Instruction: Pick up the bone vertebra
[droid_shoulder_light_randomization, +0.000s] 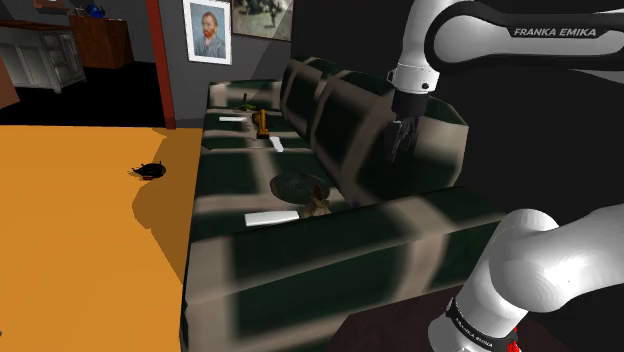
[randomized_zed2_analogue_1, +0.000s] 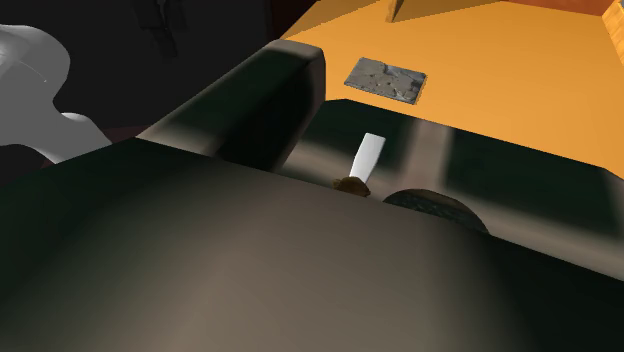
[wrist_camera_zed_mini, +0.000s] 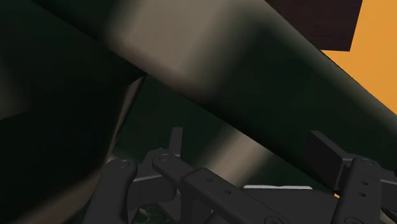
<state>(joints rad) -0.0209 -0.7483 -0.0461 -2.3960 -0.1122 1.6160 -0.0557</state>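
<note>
Arm (droid_shoulder_light_randomization: 430, 45) bent downward, fingers (wrist_camera_zed_mini: 322, 151) apart

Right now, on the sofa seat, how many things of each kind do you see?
White flat sheets: 3
Round dark dish: 1
Brownish vertebra: 1
Yellow-brown upright figure: 1
Small dark thing: 1
Total: 7

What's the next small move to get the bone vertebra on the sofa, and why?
Probably carry the end effector over the backrest toward the bone vertebra: it hangs open above that backrest, apart from the bone on the seat.
</note>
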